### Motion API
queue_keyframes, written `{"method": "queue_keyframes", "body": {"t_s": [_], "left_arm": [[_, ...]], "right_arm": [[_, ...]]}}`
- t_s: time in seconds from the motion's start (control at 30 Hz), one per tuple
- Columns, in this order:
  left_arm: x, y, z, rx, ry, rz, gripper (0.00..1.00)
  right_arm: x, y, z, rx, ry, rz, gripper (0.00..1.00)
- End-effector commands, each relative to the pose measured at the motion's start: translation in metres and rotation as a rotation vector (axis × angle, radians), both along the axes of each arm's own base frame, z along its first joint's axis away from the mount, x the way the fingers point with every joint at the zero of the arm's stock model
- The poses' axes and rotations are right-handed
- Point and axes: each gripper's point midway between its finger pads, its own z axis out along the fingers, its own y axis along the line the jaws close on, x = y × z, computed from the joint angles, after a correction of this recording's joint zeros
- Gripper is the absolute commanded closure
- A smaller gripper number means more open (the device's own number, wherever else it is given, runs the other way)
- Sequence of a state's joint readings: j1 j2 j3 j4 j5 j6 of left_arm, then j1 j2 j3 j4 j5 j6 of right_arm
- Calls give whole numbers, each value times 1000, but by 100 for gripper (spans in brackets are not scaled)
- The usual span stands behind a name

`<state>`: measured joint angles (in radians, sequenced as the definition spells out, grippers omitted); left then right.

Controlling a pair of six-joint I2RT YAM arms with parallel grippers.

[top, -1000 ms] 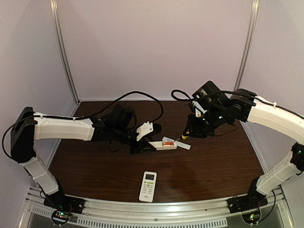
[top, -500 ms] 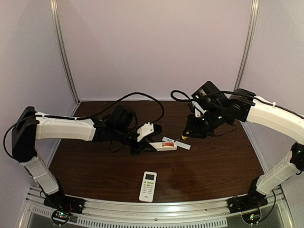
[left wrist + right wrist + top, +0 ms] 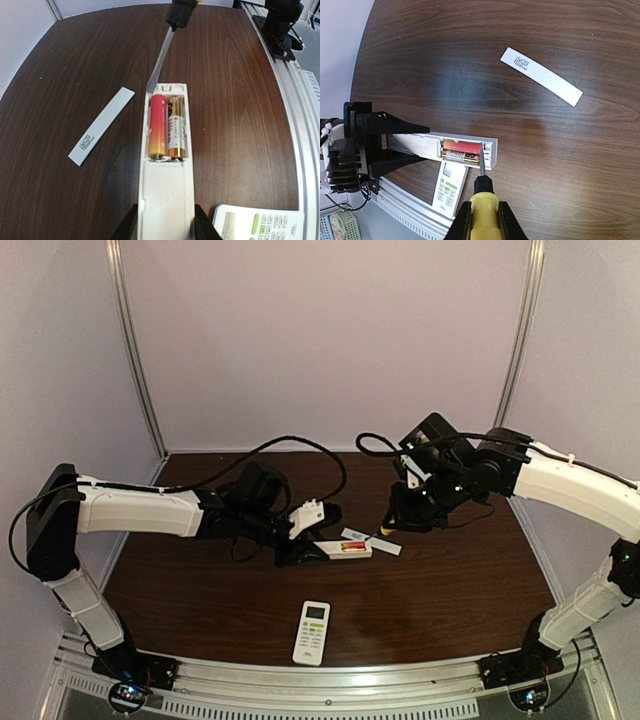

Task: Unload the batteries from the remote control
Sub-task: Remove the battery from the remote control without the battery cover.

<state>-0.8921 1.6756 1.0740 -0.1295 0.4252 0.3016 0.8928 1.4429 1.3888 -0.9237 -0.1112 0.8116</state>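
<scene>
The surface (image 3: 450,590) is dark brown wood. It sits in a booth of pale lilac walls with aluminium posts, and a metal rail runs along the near edge.

My left tool (image 3: 165,230) is closed to the width of the remote control (image 3: 166,200) and grips its solid end from both sides. The remote lies about mid-surface with its long axis running left to right. The open compartment end points right, toward my other arm.

The batteries (image 3: 159,125) are both seated in that compartment, side by side. Their lengths follow the remote's own axis, so they also lie left to right. One is red shading to gold, and the other is gold with dark print.

My right tool (image 3: 482,225) is clamped on the yellow handle of the screwdriver (image 3: 481,165). The blade slants down to the right end of the compartment, beside the end of the red cell. I cannot tell whether the tip touches the cell.

The white cover (image 3: 101,126) lies flat on the wood just beyond the remote on its far side, apart from it.

A second remote (image 3: 312,632), white with green buttons, rests nearer the rail, lengthwise near to far.
</scene>
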Motion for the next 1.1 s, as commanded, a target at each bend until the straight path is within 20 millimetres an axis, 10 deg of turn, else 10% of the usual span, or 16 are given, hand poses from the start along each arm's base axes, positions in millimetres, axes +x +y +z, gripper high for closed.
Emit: {"method": "queue_keyframes", "body": {"t_s": [0.0,1.07], "left_arm": [[5,-14,19,-63,-42,-17,100],[4,-15,22,-79,-33,-15,100]], "right_arm": [[-1,-1,0,-15,-9,0,100],[-10,6,-19,-23,30,28,100]]}}
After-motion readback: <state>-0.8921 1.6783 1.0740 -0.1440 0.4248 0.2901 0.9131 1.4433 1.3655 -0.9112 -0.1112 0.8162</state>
